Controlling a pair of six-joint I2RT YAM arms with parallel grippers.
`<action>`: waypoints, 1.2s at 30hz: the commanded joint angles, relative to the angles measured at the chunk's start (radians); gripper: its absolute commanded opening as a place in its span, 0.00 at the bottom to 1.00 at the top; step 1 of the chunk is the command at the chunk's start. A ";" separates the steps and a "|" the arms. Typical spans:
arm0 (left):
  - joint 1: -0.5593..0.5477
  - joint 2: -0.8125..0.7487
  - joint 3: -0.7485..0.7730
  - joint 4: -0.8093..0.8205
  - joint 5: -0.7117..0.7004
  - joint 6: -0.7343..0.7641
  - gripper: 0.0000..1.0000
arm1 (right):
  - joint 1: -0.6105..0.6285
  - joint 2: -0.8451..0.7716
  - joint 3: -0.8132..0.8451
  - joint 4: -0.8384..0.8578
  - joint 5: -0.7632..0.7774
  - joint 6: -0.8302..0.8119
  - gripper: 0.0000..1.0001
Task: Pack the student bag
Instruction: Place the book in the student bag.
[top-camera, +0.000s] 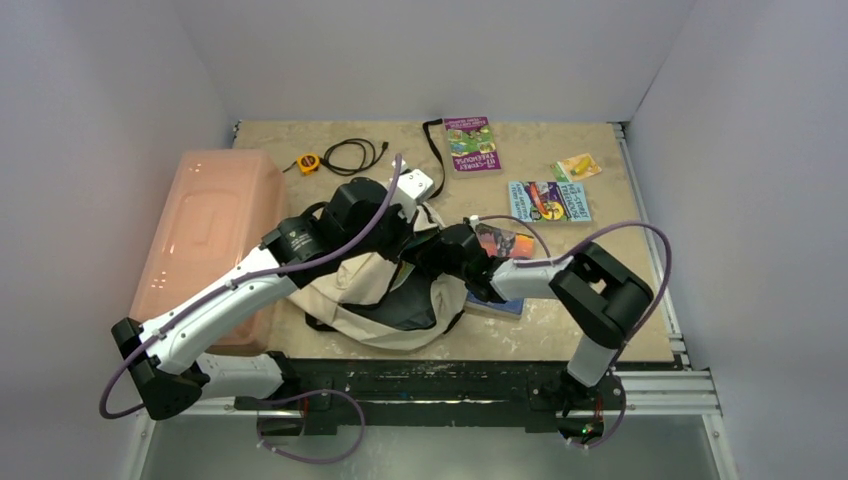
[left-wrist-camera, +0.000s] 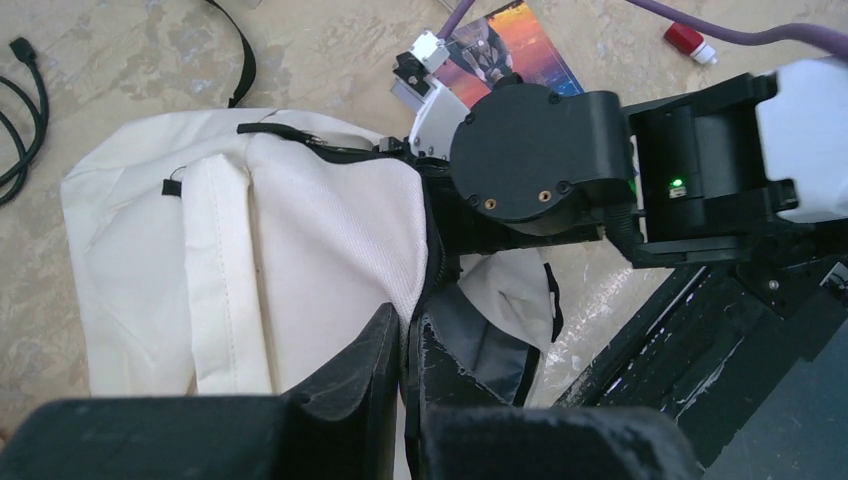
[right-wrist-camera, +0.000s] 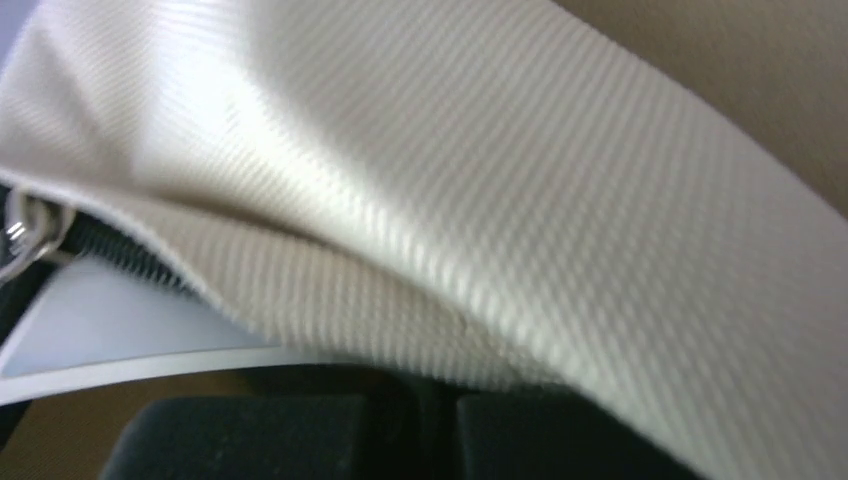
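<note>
Student bag (right-wrist-camera: 560, 200) weave: R wrist view only

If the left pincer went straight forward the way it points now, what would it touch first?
The student bag: its cream canvas lies right ahead of the left pincer, whose shut tips seem to pinch its open edge. Depth beyond is unclear.

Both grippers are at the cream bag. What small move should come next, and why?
Probably draw the two grips slightly apart to widen the mouth. The left gripper is shut on the student bag at its zipper edge, the right gripper seems shut on fabric opposite, and the opening looks narrow, with books lying outside.
</note>
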 joint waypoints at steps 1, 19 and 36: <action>-0.012 -0.017 0.091 0.068 0.031 0.083 0.00 | 0.006 0.076 0.074 0.220 0.091 -0.123 0.00; -0.010 -0.018 0.047 0.157 -0.062 0.216 0.00 | 0.037 0.058 -0.054 0.369 -0.081 -0.274 0.15; 0.044 -0.116 -0.138 0.261 -0.124 0.188 0.00 | 0.032 0.236 0.115 0.318 0.001 -0.218 0.41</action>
